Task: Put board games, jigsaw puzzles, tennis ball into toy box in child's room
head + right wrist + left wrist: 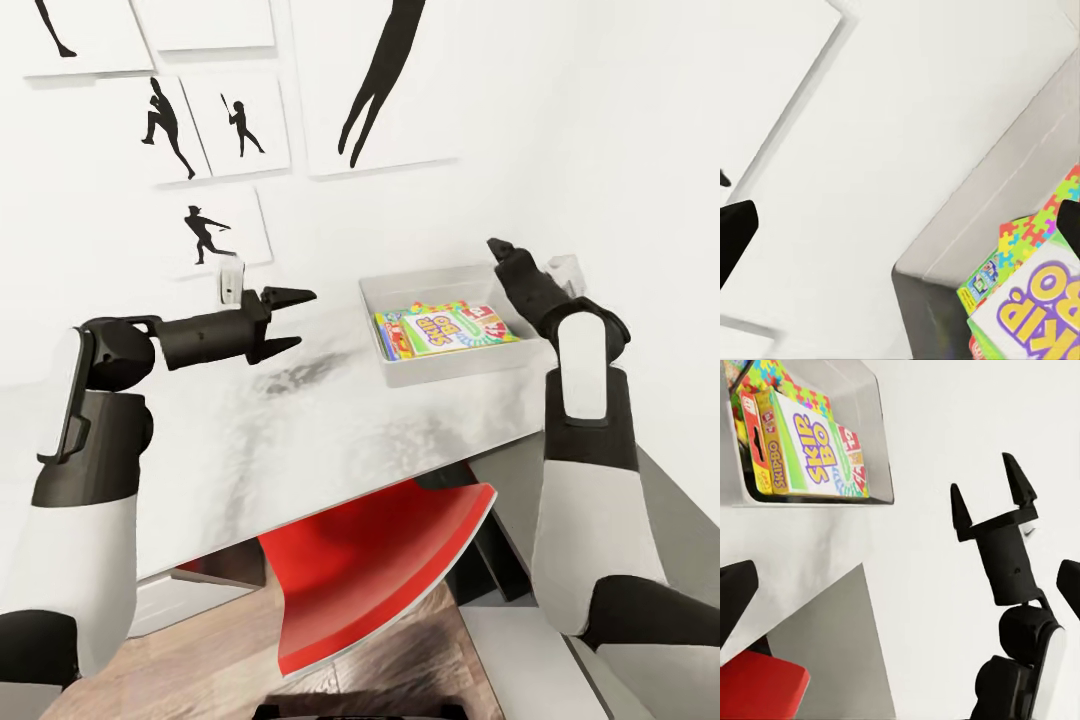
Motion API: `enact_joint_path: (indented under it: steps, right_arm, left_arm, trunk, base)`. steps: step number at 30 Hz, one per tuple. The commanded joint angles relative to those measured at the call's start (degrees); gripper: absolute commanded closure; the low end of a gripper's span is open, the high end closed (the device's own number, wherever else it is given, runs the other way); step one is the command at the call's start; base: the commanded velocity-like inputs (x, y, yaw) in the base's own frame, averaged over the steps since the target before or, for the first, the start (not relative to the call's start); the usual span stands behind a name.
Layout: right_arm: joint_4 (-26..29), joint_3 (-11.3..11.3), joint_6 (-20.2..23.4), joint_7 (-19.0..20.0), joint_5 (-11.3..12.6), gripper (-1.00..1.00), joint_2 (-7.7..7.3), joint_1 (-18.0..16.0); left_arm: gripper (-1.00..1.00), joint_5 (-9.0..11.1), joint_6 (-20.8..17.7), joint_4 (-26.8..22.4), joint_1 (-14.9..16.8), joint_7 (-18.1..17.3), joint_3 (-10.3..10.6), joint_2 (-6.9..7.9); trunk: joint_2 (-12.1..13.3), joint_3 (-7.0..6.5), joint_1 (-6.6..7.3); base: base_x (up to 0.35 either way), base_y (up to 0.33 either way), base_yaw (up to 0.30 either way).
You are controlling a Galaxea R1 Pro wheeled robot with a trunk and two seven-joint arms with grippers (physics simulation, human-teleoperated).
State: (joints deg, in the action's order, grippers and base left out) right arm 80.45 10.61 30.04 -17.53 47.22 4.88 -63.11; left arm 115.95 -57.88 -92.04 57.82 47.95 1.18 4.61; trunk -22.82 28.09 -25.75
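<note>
While the shallow light-grey toy box [400, 375] sits on the pale bench [300, 440] holding the Skip-Bo game box [445, 330] atop bright puzzle sheets [1031, 229], both black claws, left [292, 322] and right [991, 489], flank it with fingers spread; a red chair [370, 560] stands beneath.

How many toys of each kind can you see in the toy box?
Game boxes: at least 2, the Skip-Bo box on top
Puzzle sheets: at least 1, a puzzle peeking out from under it
Total: at least 3 toys seen in the toy box. More may hide underneath; I cannot tell.
</note>
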Motion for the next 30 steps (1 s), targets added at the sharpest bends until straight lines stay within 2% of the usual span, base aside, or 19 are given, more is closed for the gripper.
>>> enact_joint_path:
  steps: [1, 7, 12, 15, 17, 22, 30]
  right_arm:
    - [1.45, -0.46, 0.35, 0.64, 0.58, -1.00, -0.51, 0.88]
    - [5.74, -2.62, 2.19, 3.49, 0.57, -1.00, -2.84, 3.93]
    - [7.35, -6.24, 11.07, 4.44, 0.53, -1.00, -5.19, 5.12]
    - [7.51, -6.92, 13.15, 4.55, 0.52, -1.00, -5.73, 5.24]
    - [7.74, -7.98, 16.77, 4.70, 0.55, -1.00, -6.58, 5.40]
    - [7.94, -8.92, 20.34, 4.93, 0.58, -1.00, -7.33, 5.57]
    - [8.08, -9.58, 22.90, 5.25, 0.60, -1.00, -7.87, 6.13]
  left_arm:
    - [-1.00, 0.19, 0.02, -0.02, -0.01, 0.62, 0.16, 0.07]
    - [-1.00, -0.77, 0.03, 0.10, -1.00, 0.33, 0.30, 0.11]
    - [-1.00, -1.02, -0.08, 0.03, -1.72, 0.18, 0.34, 0.19]
    - [-1.00, -1.04, -0.11, 0.03, -1.80, 0.17, 0.35, 0.19]
    - [-1.00, -1.02, -0.15, 0.02, -1.90, 0.16, 0.34, 0.27]
    - [-1.00, -0.90, -0.15, 0.02, -2.00, 0.12, 0.28, 0.73]
    - [-1.00, -0.72, -0.13, 0.02, -2.10, 0.05, 0.20, 1.62]
  trunk:
    - [-0.10, 0.09, -0.03]
    - [-0.10, 0.10, -0.03]
    - [-0.10, 0.10, -0.03]
    - [-0.10, 0.10, -0.03]
    - [-0.10, 0.10, -0.03]
    - [-0.10, 0.10, -0.03]
    - [-0.10, 0.09, -0.03]
  base:
    - [0.000, 0.000, 0.000]
    - [0.000, 0.000, 0.000]
    - [-0.023, 0.000, 0.000]
    - [-0.104, 0.000, 0.000]
    - [-0.180, 0.013, 0.000]
    - [-0.224, 0.059, 0.000]
    - [-0.250, 0.161, 0.000]
